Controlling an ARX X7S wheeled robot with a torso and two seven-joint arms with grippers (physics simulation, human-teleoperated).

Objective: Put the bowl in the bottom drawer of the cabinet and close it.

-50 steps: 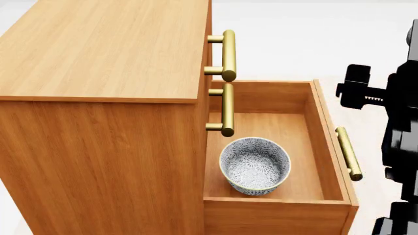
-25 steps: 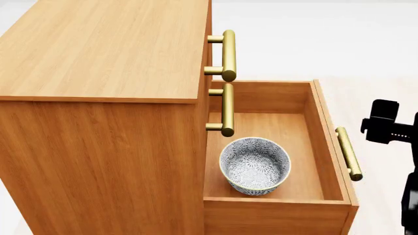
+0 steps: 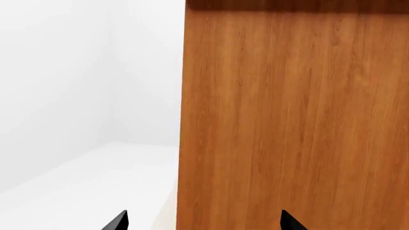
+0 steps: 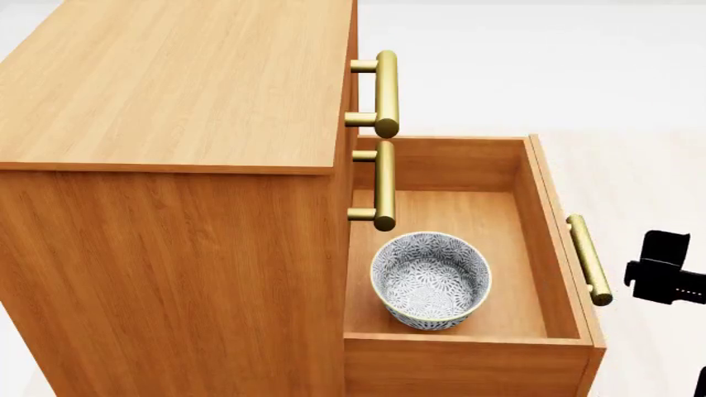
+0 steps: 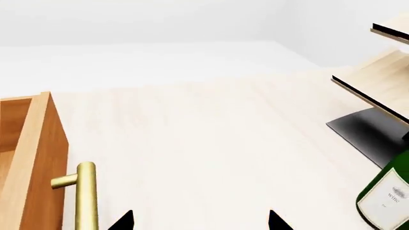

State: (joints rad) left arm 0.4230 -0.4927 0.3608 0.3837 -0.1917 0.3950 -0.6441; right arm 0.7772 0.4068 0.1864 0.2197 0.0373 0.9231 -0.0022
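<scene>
The speckled bowl [image 4: 431, 279] sits upright inside the bottom drawer [image 4: 535, 215], which is pulled out of the honey-brown cabinet [image 4: 165, 91]. The drawer's brass handle [image 4: 588, 259] [image 5: 85, 196] faces the black end of my right arm [image 4: 666, 270], which hangs just beyond it without touching. In the right wrist view my right gripper [image 5: 199, 221] is open over pale floor, with nothing between its tips, and the handle lies beside one fingertip. My left gripper [image 3: 203, 222] is open too, empty, and faces the cabinet's plain side wall [image 3: 294, 120].
Two upper drawers with brass handles [image 4: 385, 83] [image 4: 383, 186] are shut above the open one. A green bottle [image 5: 386, 196] and pale tilted boards [image 5: 377, 79] on a dark base [image 5: 367, 134] stand across the floor from the drawer front.
In the head view my right arm has dropped lower and drawn back to the right edge. The bowl and the drawer have not moved.
</scene>
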